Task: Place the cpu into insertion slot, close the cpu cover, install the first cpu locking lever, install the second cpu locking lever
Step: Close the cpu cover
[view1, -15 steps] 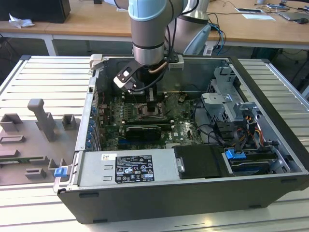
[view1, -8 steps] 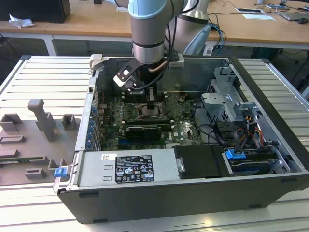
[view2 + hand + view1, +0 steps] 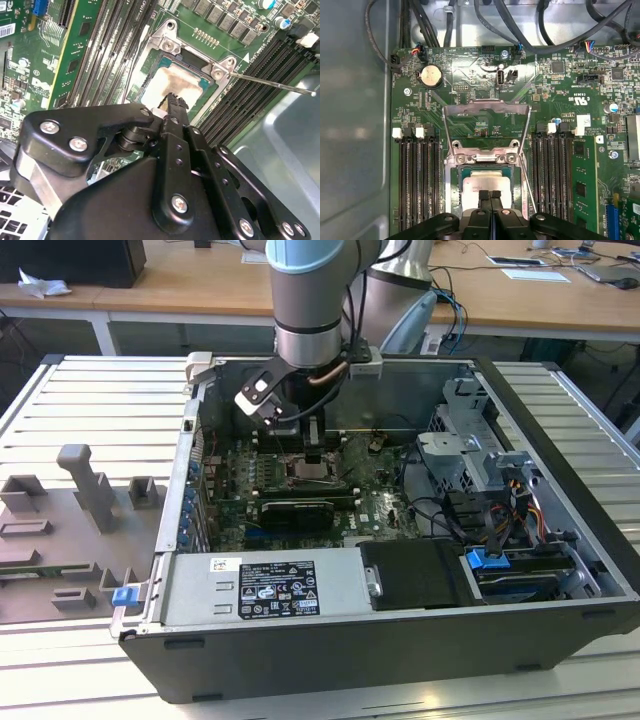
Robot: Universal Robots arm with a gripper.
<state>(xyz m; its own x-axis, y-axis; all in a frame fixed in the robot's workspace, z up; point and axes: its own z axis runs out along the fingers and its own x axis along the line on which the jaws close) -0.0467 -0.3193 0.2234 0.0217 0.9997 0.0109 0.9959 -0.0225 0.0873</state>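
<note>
The cpu (image 3: 485, 181) is silver-beige, motherboard (image 3: 470, 75) green, claw (image 3: 491, 194) black.

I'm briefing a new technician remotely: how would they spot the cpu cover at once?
Inside the open computer case, find the green motherboard and the socket between its black memory slots, where the cpu sits. The cpu cover is the thin silver frame swung open beyond the socket; nothing nearby has its big square cut-out.

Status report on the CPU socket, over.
Gripper shut, tips over the small square pale-metal cpu, which lies in the socket. Silver square-frame cpu cover hinged open. Nothing blocking the socket.
</note>
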